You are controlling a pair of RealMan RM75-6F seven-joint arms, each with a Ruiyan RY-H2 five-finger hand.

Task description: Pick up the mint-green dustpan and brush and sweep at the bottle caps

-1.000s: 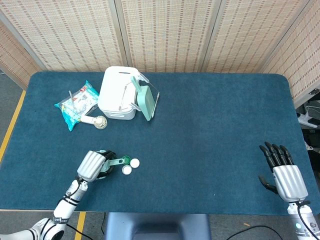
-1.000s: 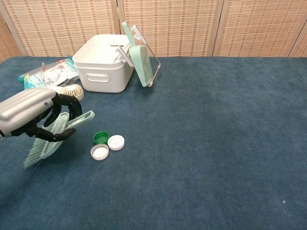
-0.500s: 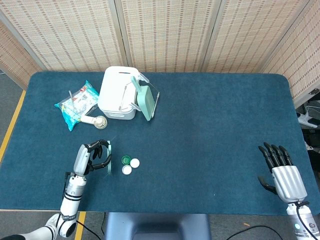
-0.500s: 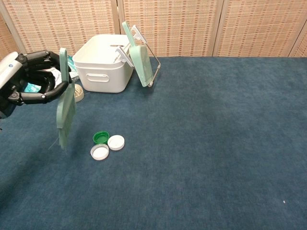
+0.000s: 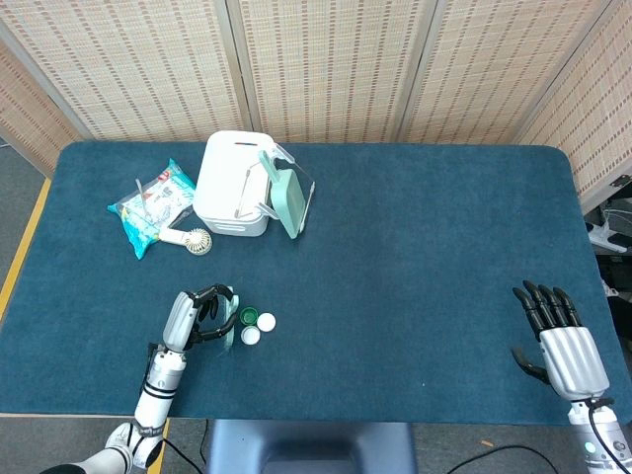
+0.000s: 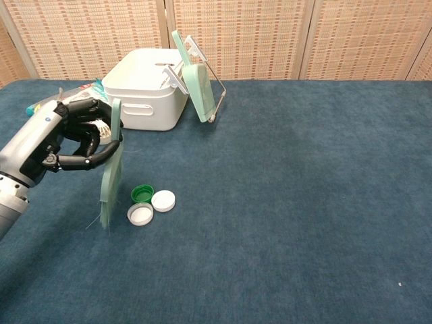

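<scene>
Three bottle caps [image 6: 151, 204] lay just right of the left hand [image 6: 71, 138] gripping the brush [image 6: 111, 172]; a hard sweep risked scattering them.

We saw a blue table [image 5: 415, 247], a white box [image 5: 229, 185], three caps [image 6: 150, 204], a snack bag [image 5: 150, 206], a little fan [image 5: 193, 240].

Head view overhead; chest view low, forward.
</scene>
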